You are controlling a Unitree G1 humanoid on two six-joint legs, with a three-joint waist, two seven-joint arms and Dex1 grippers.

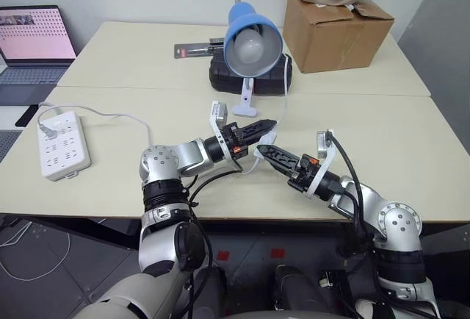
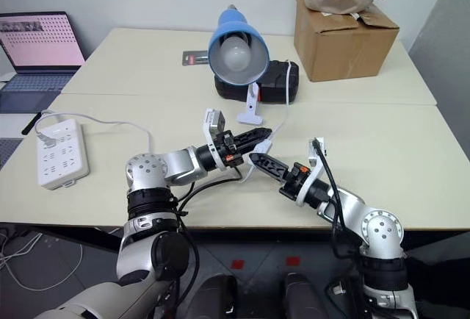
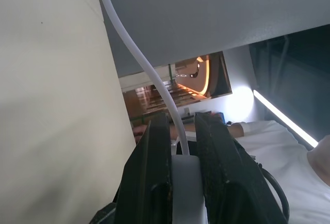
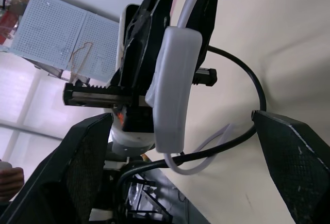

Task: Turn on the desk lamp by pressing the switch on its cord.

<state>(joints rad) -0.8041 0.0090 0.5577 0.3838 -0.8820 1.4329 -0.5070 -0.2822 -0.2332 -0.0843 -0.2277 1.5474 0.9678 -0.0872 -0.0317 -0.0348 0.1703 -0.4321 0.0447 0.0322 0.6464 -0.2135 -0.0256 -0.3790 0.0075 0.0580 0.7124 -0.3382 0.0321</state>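
The desk lamp (image 1: 252,40), with a blue shade and a white bulb facing me, stands clipped on its white base at the middle of the table. Its thin white cord (image 1: 285,84) runs down toward me to the switch (image 4: 175,79), a small oblong white piece. My left gripper (image 1: 268,125) is shut on the switch and holds it well above the table, pointing right. The left wrist view shows the switch (image 3: 186,182) between both fingers, with the cord (image 3: 149,72) leaving it. My right gripper (image 1: 270,153) stands open, its tips close to the switch from the right.
A white power strip (image 1: 62,142) lies at the left with its own cable. A laptop (image 1: 33,40) sits at the far left, a cardboard box (image 1: 334,29) at the back right, and a black case (image 1: 279,76) behind the lamp's base.
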